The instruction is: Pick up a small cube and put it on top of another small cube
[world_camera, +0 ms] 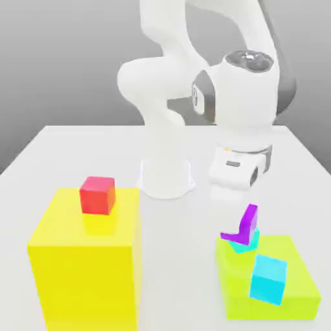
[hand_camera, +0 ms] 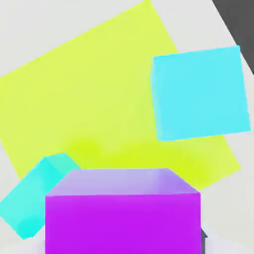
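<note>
Nearest the exterior view's camera, at its left, stood a tall yellow block (world_camera: 87, 281), with the small red cube (world_camera: 97, 195) on its top. Across from it, at the exterior view's right, a low lime-yellow block (world_camera: 291, 275) lay on the table (world_camera: 178, 258).

From my end of the link I saw the white Panda arm (world_camera: 165, 123) rise from its round base behind the blocks. Its upper links bent over toward the exterior view's right, and from there the bulky wrist (world_camera: 245, 97) dropped down. I had the hand (world_camera: 236, 169) hanging below that wrist, pointing down above the back of the low block.

I had the gripper (world_camera: 236, 222) closed on the small purple cube (hand_camera: 123, 223), its jaws drawn in against it. That cube was at the low block's back corner, on the side toward the tall block, and partly hid the small turquoise cube (world_camera: 245, 243) beneath it in the exterior view. Whether those two touched, I could not tell. The sky-cyan cube (world_camera: 268, 279) sat nearer the front of the low block.
</note>
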